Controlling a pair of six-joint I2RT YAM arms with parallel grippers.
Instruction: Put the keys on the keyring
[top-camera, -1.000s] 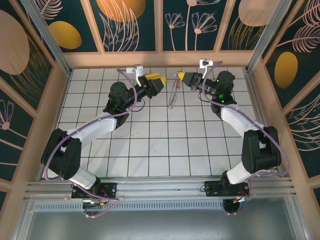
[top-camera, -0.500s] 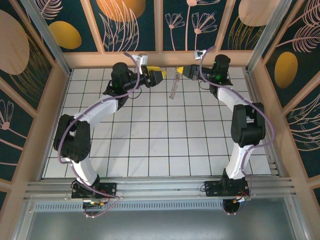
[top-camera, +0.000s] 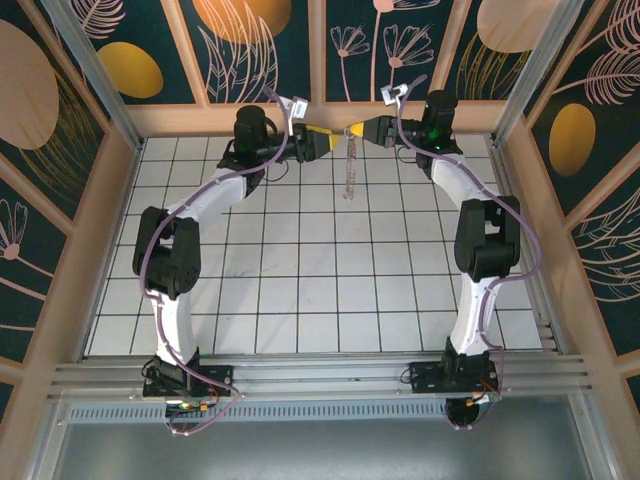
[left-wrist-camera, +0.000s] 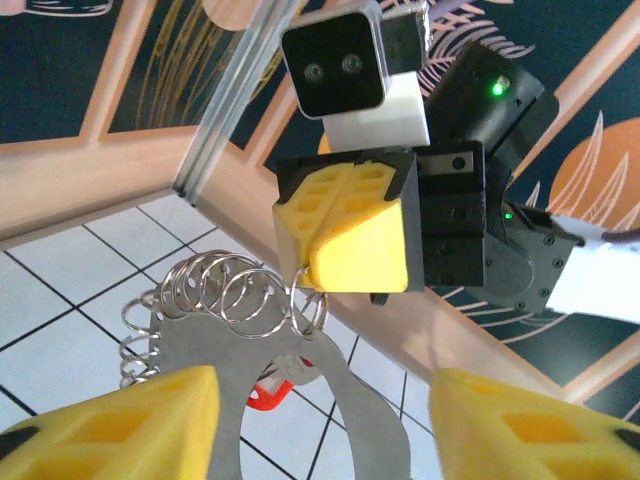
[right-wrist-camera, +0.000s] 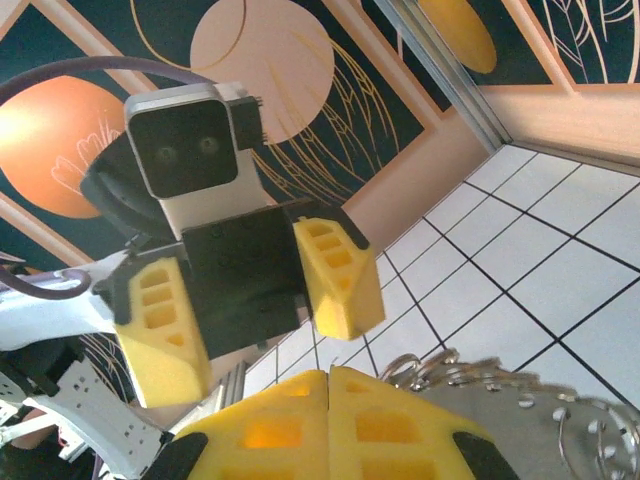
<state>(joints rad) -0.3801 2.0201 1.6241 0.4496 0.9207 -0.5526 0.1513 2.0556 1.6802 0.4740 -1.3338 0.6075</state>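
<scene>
The tiled counter (top-camera: 300, 290) carries nothing in its middle. The work is up at its far edge, about halfway along, where both arms reach out long and meet nose to nose. That raised, facing pose seems chosen so that one tool can steady the ring in the air while the other works on it from the opposite side. The right tool (left-wrist-camera: 320, 240) is closed, its two yellow fingers pressed together on the top of the keyring (left-wrist-camera: 225, 290). The keyring's silver coils fan out just under the fingertips, and the rest dangles over the far tiles instead of lying on them. Hanging like this, the loop is drawn out by its own weight and is open to approach from either side, which probably suits threading better than a heap on the counter would. The left tool (top-camera: 322, 141) sits just beside it with its fingers parted and nothing gripped. From its own camera the two yellow pads straddle a flat silver plate (left-wrist-camera: 200, 350) that hangs with the coils, near it but not visibly touching. The red-headed key (left-wrist-camera: 272, 390) shows just behind that plate, below the coils. Whether it is already on the ring or only hanging against it cannot be told from here.
</scene>
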